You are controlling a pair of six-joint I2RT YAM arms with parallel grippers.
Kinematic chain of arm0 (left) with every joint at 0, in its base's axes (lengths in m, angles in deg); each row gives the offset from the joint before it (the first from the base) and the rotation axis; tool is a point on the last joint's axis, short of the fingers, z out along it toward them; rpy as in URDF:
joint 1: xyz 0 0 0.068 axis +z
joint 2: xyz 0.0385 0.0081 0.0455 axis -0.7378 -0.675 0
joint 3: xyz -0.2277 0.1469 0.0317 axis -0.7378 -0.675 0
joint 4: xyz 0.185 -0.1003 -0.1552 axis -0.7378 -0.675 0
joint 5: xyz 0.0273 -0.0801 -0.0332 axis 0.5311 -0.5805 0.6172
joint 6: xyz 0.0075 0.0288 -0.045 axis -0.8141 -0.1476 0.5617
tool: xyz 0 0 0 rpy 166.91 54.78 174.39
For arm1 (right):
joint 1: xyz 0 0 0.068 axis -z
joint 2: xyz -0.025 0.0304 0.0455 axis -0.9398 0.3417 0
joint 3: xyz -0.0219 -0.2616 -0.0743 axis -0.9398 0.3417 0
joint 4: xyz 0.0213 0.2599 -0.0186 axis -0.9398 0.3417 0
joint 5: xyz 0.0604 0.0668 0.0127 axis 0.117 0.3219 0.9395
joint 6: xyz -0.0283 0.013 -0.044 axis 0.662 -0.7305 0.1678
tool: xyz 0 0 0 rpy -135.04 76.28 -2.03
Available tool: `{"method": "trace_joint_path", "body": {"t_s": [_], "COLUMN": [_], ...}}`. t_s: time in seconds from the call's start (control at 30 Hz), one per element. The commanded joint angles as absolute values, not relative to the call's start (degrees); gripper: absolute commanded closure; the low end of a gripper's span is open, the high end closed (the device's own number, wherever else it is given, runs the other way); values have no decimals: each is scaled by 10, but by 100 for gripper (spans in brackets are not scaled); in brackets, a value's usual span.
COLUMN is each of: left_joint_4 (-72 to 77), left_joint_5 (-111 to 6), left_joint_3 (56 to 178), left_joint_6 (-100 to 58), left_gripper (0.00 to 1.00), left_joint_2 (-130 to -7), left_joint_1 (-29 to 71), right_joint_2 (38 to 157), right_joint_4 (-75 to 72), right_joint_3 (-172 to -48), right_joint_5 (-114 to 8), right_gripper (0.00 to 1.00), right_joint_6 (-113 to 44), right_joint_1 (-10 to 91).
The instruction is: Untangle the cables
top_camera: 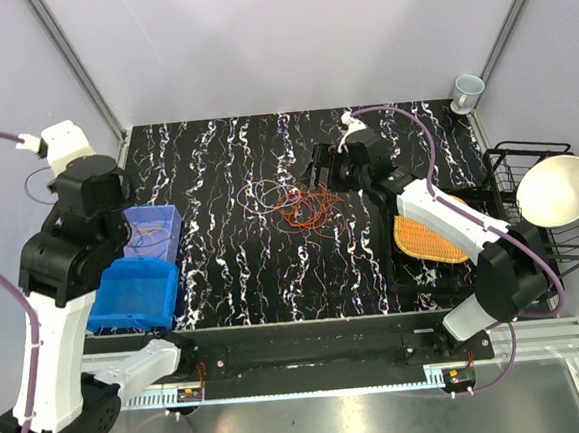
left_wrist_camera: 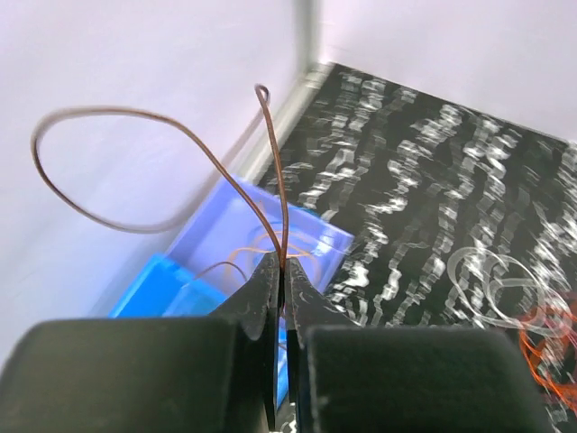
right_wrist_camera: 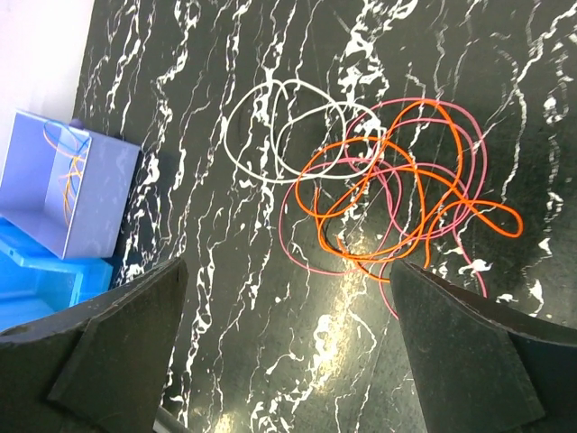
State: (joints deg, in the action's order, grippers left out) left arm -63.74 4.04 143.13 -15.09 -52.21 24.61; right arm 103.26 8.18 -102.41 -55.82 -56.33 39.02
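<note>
**Table**: this black marbled surface carries everything you work with.

**Blue box**: it stands at the left edge of the table. A few thin wires already lie inside, so treat it as the likely drop point for each freed strand.

**Cables**: they lie near the middle of the table in one loose heap. White loops overlap orange and pink ones to one side (the crossings are too fine to count).

**Right gripper**: it hangs above the heap with its jaws spread wide and nothing between them. This places it to descend on a strand. An outer loop looks like the easiest pick.

**Left gripper**: it is pinched tight on one brown wire, raised near the box and well apart from the heap. The wire arcs upward with nothing else hanging from it, so judge it separated and ready for release.
</note>
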Motion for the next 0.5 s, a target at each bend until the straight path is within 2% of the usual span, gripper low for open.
{"method": "trace_joint_path", "body": {"t_s": [0.0, 0.27, 0.47], "left_joint_4": [-680, -682, -648], "left_joint_5": [133, 132, 101], "left_joint_3": [1409, 1321, 1210], "left_joint_6": [-93, -75, -66], "left_gripper": [100, 100, 100], "left_joint_2": [-493, -443, -415], "left_joint_1": [269, 331, 403], "right_joint_2": [1037, 1042, 1049], "right_joint_4": [52, 49, 48], "right_joint_3": [-1022, -1022, -1020], "right_joint_5": [-533, -509, -485], "right_gripper": [0, 1, 2], "right_joint_6": [-556, -565, -574], "right_joint_1": [392, 393, 392]}}
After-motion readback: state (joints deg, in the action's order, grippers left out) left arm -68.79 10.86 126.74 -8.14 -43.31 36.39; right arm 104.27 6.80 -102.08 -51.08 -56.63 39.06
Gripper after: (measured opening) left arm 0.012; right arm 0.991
